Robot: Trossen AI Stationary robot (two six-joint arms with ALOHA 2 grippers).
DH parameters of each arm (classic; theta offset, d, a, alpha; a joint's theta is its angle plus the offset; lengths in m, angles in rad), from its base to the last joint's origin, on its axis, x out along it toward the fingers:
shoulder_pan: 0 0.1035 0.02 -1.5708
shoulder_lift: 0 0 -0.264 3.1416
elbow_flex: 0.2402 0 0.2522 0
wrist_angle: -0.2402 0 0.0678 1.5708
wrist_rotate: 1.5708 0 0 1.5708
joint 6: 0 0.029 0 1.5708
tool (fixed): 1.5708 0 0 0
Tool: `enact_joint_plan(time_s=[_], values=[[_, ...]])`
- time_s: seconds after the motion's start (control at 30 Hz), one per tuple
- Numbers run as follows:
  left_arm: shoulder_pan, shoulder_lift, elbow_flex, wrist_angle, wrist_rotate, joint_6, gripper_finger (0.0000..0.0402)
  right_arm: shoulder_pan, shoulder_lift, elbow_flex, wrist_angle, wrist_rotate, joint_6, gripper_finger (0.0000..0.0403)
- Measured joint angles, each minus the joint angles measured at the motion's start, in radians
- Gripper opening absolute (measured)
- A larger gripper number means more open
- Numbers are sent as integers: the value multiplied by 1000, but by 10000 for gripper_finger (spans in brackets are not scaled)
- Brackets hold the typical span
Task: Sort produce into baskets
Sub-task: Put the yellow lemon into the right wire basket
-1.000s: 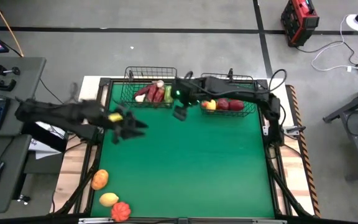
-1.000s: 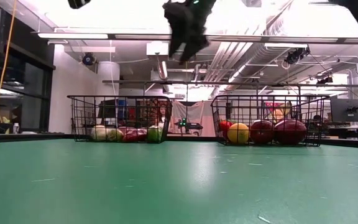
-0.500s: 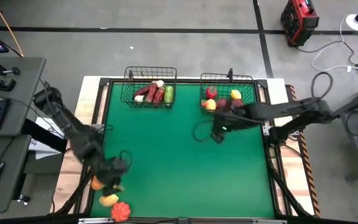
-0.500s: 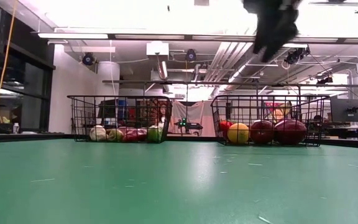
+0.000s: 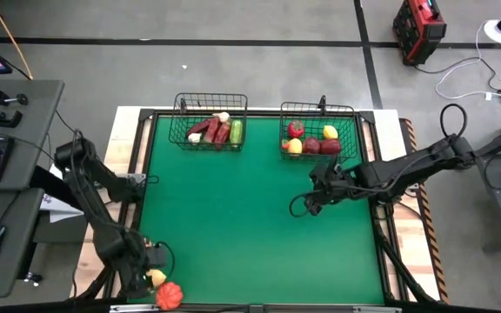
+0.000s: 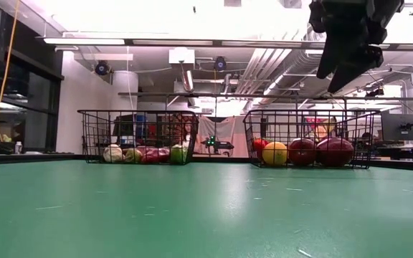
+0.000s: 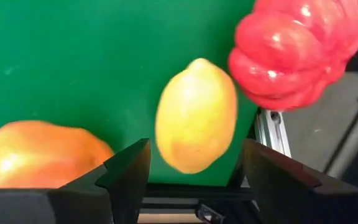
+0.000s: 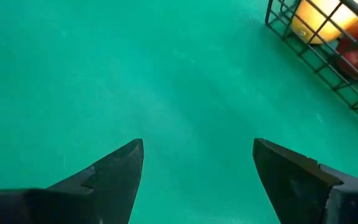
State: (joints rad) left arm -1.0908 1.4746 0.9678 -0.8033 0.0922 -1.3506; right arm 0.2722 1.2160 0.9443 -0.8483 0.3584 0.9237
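My left gripper (image 5: 144,266) (image 7: 196,149) is open at the table's near left corner. Its fingers stand on either side of a yellow lemon (image 7: 196,115) (image 5: 156,278) without touching it. An orange piece (image 7: 36,155) and a red ribbed piece (image 7: 297,50) (image 5: 169,296) lie beside the lemon on the green mat. My right gripper (image 5: 308,203) (image 8: 197,146) is open and empty above the mat, right of centre. Two black wire baskets (image 5: 209,132) (image 5: 318,139) stand at the far edge, each holding several produce pieces.
The lemon and the red piece lie close to the table's near edge and its metal frame (image 7: 272,127). The right basket's corner (image 8: 328,43) shows ahead of my right gripper. Bare green mat (image 5: 242,226) spreads between the two arms.
My left gripper has gone from the table's far left part toward the near edge, down to the produce at the near left corner. My right gripper has gone from between the baskets toward the right and near edges.
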Motion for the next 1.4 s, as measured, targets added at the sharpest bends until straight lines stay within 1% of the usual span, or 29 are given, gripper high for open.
enact_joint_plan(time_s=[0.13,0.37,0.53,0.77,0.9,1.03,1.17,1.3,1.4], values=[[-16,85,78,-29,-13,66,241,-1,0,0,0,4,-6,296],[-49,184,87,-10,-18,57,241,-1,0,0,0,9,-8,296],[-56,238,91,-6,-41,105,241,-1,0,0,0,9,-8,296],[-58,253,91,5,-70,99,241,-1,0,0,0,9,-7,296],[-56,252,88,10,-56,97,241,-1,0,0,0,9,-7,296],[-55,233,82,15,-44,50,241,-1,0,0,0,10,-8,296],[-57,222,81,22,-66,105,241,-1,0,0,0,27,-8,296],[-46,222,82,22,-58,123,243,-2,0,0,0,26,-8,296],[-42,222,82,17,-40,129,252,-2,0,0,0,26,-6,296]])
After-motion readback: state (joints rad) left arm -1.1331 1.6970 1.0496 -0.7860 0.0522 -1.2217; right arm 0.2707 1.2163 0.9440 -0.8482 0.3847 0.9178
